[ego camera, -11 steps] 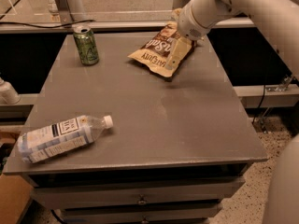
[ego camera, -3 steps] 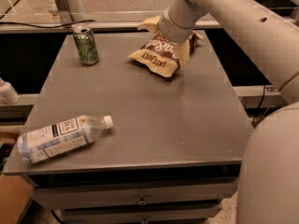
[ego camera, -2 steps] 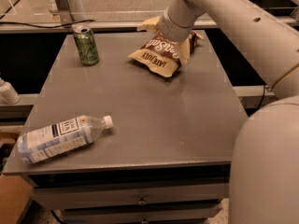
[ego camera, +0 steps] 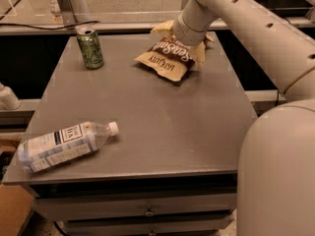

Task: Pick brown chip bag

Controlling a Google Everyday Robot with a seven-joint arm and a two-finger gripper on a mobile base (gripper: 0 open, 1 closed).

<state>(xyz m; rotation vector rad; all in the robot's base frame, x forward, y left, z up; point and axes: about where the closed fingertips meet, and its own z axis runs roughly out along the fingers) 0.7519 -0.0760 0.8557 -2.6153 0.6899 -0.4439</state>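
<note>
One brown chip bag (ego camera: pixel 166 59) at far edge of desk (ego camera: pixel 162 132); gripper (ego camera: pixel 186 39) on its far end, grip unclear, arm (ego camera: pixel 246 28) covering. One can (ego camera: pixel 90 47), one bottle (ego camera: pixel 66 145) lying.

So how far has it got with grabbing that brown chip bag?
Reaching looks done: the claw is at the far end of the chip bag, near the back right of the table. The grab itself hasn't started yet. Lifting is left: the bag's near edge lies on the table.
</note>
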